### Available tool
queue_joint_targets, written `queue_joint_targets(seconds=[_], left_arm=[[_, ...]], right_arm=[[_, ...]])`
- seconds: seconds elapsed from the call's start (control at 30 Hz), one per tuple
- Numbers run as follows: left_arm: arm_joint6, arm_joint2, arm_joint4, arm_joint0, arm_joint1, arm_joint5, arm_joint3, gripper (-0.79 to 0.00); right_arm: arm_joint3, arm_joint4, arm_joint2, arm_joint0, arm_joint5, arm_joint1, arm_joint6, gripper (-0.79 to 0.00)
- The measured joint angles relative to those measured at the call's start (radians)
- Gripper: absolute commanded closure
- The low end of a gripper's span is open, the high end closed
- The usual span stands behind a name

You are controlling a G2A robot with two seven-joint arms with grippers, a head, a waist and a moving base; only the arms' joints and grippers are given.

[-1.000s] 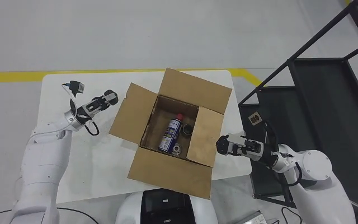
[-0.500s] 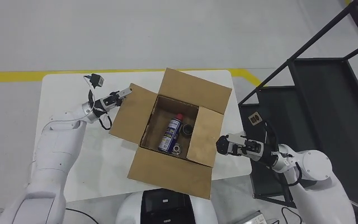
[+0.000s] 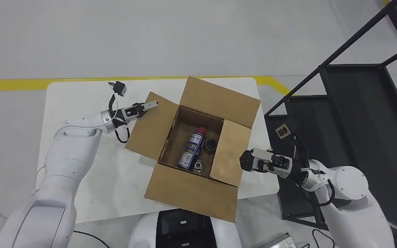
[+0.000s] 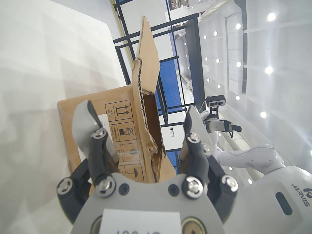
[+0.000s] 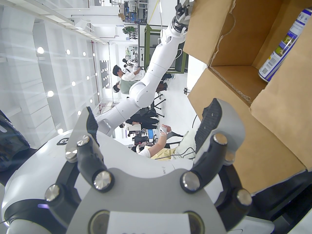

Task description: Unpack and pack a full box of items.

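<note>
Spray can (image 3: pixel 191 149) inside open cardboard box (image 3: pixel 220 99)

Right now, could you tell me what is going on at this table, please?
A two-armed robot is working at an open brown cardboard box on the white table. Its left hand, open, straddles the edge of one side flap; the right hand, also open, hovers beside the opposite flap. A blue-and-white spray can with a red cap lies inside the box.
</note>
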Motion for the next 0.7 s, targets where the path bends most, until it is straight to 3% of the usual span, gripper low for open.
queue_joint_targets(seconds=[0.4, 0.7], left_arm=[[-0.01, 0.005, -0.024, 0.02, 0.024, 0.01, -0.032, 0.0], [0.133, -0.083, -0.041, 0.124, 0.069, -0.133, -0.135, 0.0]], right_arm=[[0.0, 0.0, 0.0, 0.0, 0.0, 0.0, 0.0, -0.785], [0.0, 0.0, 0.0, 0.0, 0.0, 0.0, 0.0, -0.785]])
